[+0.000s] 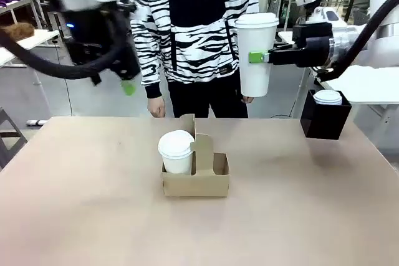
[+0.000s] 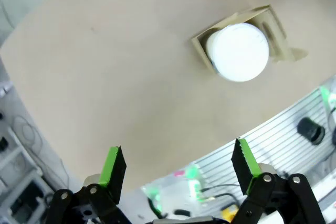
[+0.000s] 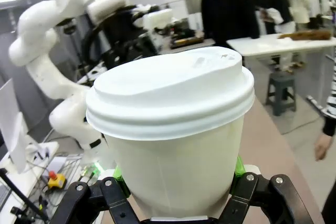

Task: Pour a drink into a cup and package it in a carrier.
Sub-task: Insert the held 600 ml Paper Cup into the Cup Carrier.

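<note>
The brown cardboard carrier (image 1: 212, 182) stands mid-table, and a white lidded cup (image 1: 176, 151) sits in its left pocket. High above the table's left side my left gripper (image 1: 126, 84) hangs open and empty. In the left wrist view its green pads (image 2: 113, 165) stand wide apart, with the cup (image 2: 239, 51) and the carrier (image 2: 278, 30) far below. My right gripper (image 1: 262, 57) is shut on a second lidded white cup (image 1: 255, 54), held upright in the air at the right. That cup (image 3: 173, 129) sits between the fingers (image 3: 118, 174) in the right wrist view. The drink is hidden.
A black box (image 1: 323, 123) holding another lidded cup (image 1: 327, 96) stands at the table's far right. A person in a zebra-striped top (image 1: 193, 23) stands at the far edge, hands (image 1: 156, 108) hanging down. The left arm (image 3: 52, 51) shows beyond the held cup.
</note>
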